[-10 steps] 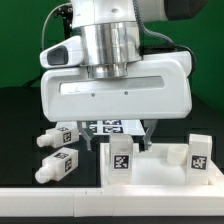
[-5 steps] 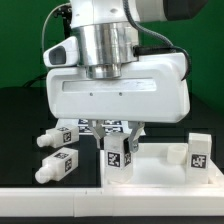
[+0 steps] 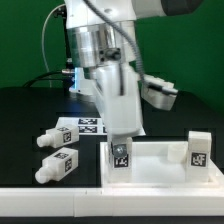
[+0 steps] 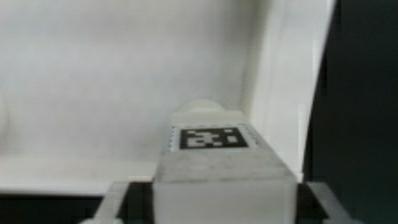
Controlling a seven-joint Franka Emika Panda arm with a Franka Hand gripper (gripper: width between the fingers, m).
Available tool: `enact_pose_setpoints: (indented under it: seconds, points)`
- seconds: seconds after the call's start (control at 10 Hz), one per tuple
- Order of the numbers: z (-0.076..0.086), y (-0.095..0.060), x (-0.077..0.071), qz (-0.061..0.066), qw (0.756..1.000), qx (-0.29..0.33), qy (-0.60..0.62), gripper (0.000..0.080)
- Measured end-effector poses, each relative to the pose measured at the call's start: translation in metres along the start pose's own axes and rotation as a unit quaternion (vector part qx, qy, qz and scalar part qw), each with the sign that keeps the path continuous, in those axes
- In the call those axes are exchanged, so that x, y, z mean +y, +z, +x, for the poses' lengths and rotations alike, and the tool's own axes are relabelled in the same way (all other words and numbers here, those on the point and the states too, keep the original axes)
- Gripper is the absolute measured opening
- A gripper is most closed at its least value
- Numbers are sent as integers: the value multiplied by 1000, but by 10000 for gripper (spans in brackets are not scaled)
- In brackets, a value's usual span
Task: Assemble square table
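**Tool gripping a leg upright in the tray-like tabletop**

Exterior view: The tool (image 3: 120,138) is reaching straight down and clamping the first leg (image 3: 121,155). This leg is standing upright inside the tabletop (image 3: 155,172), in the corner on the exterior view's left. A second leg (image 3: 199,150) is standing upright at the tabletop's corner on the exterior view's right, well apart from the first. A third leg (image 3: 58,136) and a fourth leg (image 3: 60,165) are lying on their sides on the black counter (image 3: 20,120), outside the tray and near the marker board (image 3: 90,125).

Wrist view: The fingers (image 4: 128,205) are pressing against both sides of the first leg (image 4: 217,150), whose tag is facing the camera. The tabletop's white floor (image 4: 107,80) is lying beneath it, with the raised rim (image 4: 285,60) just beside it.
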State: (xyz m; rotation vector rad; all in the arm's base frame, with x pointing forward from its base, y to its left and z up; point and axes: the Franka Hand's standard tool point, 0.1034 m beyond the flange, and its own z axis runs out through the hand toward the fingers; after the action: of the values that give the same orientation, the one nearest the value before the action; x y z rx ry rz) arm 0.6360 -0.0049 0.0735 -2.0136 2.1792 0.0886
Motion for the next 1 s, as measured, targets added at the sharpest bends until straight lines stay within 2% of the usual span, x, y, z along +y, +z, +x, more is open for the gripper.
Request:
enact_pose_setpoints:
  seconds: [0.1, 0.5, 0.6, 0.7, 0.8, 0.9, 1.0]
  points:
    - [-2, 0, -1, 4, 996, -8, 92, 284]
    - [-1, 1, -1, 3, 985, -6, 170, 284]
    - [-1, 1, 0, 2, 986, -6, 169, 440]
    - [-1, 1, 0, 2, 986, -6, 168, 440]
    - [-1, 0, -1, 4, 986, -6, 164, 570]
    - [-6, -13, -2, 9, 989, -11, 150, 570]
    - [-17, -32, 4, 8, 990, -18, 139, 637]
